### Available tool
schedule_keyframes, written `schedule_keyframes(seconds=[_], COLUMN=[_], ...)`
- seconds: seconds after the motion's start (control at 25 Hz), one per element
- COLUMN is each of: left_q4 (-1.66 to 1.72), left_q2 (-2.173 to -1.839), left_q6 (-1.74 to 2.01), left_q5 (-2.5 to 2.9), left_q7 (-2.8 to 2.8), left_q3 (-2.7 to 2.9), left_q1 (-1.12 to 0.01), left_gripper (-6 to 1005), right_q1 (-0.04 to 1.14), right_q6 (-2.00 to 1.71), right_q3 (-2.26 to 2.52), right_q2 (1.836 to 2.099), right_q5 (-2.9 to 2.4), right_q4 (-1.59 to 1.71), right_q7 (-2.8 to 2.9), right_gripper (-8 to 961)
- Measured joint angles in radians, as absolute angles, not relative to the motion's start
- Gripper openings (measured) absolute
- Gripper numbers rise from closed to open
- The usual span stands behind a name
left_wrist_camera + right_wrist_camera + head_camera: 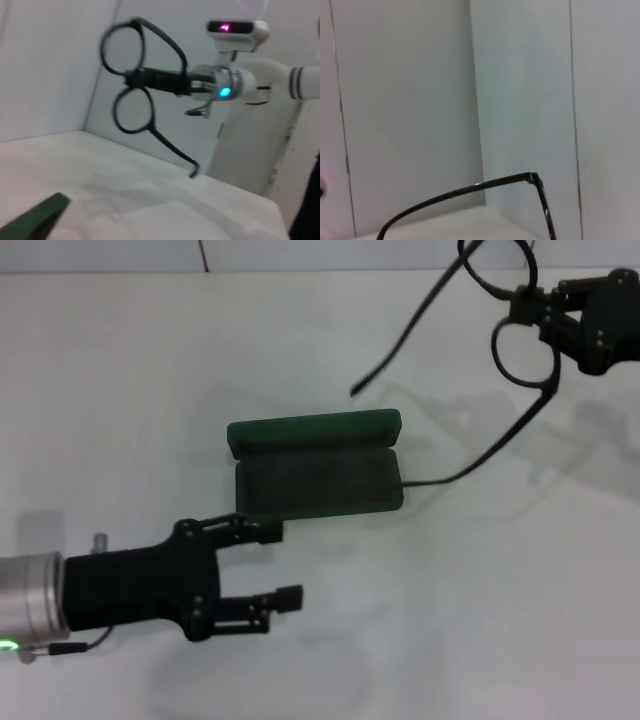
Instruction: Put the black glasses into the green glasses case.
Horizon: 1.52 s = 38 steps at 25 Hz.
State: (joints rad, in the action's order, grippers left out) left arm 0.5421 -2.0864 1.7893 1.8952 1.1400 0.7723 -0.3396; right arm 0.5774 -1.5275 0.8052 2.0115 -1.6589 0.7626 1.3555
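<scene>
Head view: black glasses (520, 335) hung in the air beyond and to the right of the green glasses case (318, 462), temple arms unfolded, right gripper (528, 306) clamped on the bridge. Case lay open on the white table (480, 620). Left gripper (283, 562) hovered just beside the case's near edge, fingers spread, holding nothing
</scene>
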Motion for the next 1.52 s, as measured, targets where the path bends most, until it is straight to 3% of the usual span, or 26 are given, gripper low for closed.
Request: schedule_keyframes(seconds=[0.24,0.44,0.88,1.08,1.52], left_q4=[0.449,0.370,0.209,0.182,0.151], left_q2=[-2.089,-2.095,-2.099,-2.103,-2.103], left_q6=[1.776,1.778,1.780,1.780,1.778], left_q5=[1.887,1.871,1.774,1.714,1.653], left_q7=[1.044,0.937,0.943,0.944,0.945], left_q3=[0.814,0.832,0.836,0.836,0.830], left_q1=[-0.406,-0.481,-0.642,-0.655,-0.663], left_gripper=[708,472,263,39,0], right_q1=[0.616,0.628,0.653,0.671,0.683], right_q6=[-1.522,-1.517,-1.566,-1.589,-1.623], right_q3=[0.805,0.805,0.816,0.814,0.818], right_q2=[2.014,2.013,2.023,2.025,2.028], right_q5=[-1.640,-1.564,-1.407,-1.396,-1.392], right_q4=[0.682,0.596,0.404,0.354,0.313], right_q7=[1.356,1.352,1.328,1.313,1.302], right_gripper=[72,72,71,71,71])
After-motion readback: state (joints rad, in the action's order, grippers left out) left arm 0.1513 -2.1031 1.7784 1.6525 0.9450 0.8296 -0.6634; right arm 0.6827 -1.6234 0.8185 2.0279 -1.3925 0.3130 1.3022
